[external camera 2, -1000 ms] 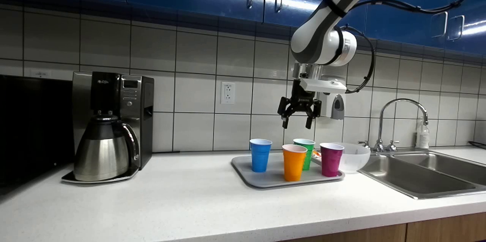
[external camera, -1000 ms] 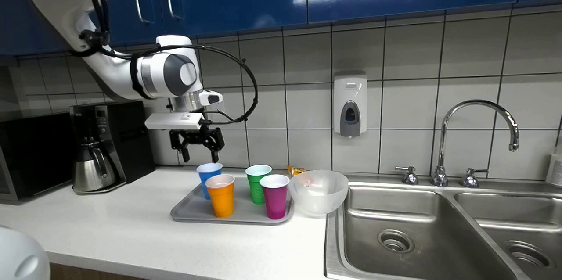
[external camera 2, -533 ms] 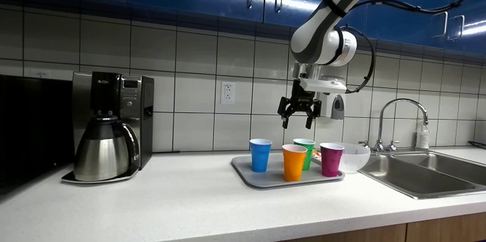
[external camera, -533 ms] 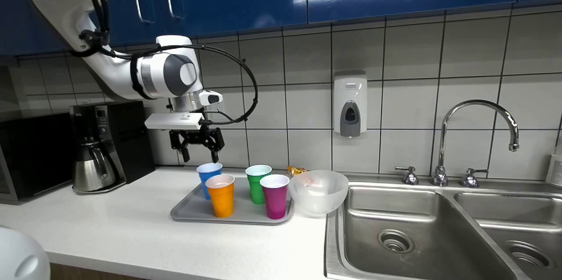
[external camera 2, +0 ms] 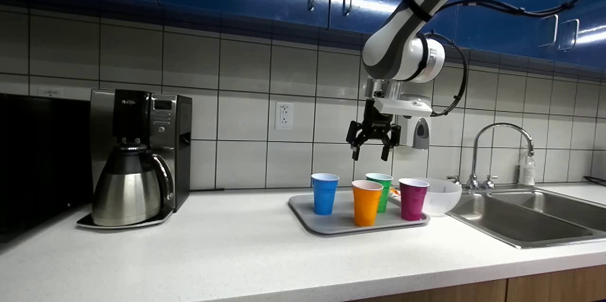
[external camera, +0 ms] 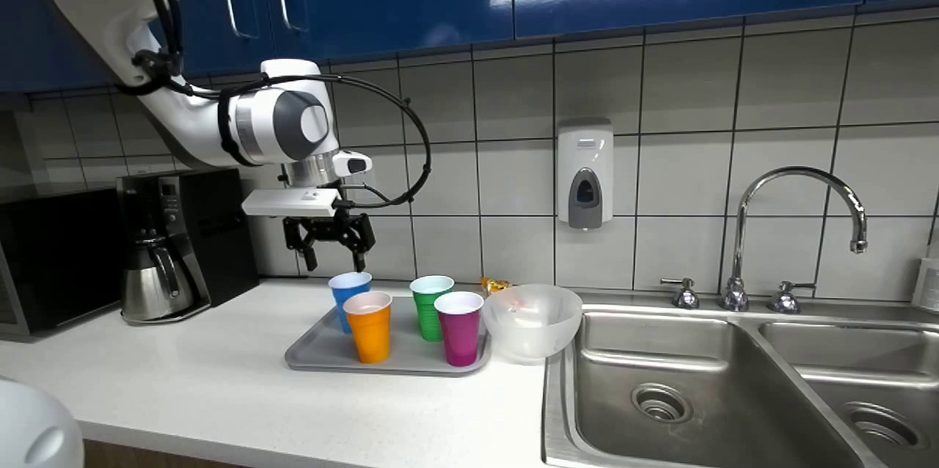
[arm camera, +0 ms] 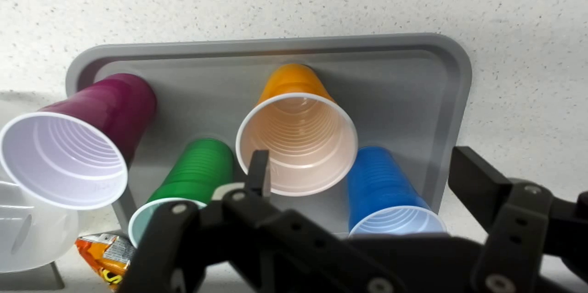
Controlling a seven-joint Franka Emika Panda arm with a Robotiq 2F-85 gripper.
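You have one gripper (external camera 2: 370,153), spread wide and grasping nothing, hanging above one grey tray (external camera 2: 331,223), which bears, all upright, one blue cup (external camera 2: 325,197), one orange cup (external camera 2: 366,207), one green cup (external camera: 430,315) and one purple cup (external camera 2: 413,203), each set down, none currently lifted.

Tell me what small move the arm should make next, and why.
Probably shift the open, empty jaws sideways before lowering: they hang above the tray, and in the wrist view one jaw overlaps the mouth of the orange cup.
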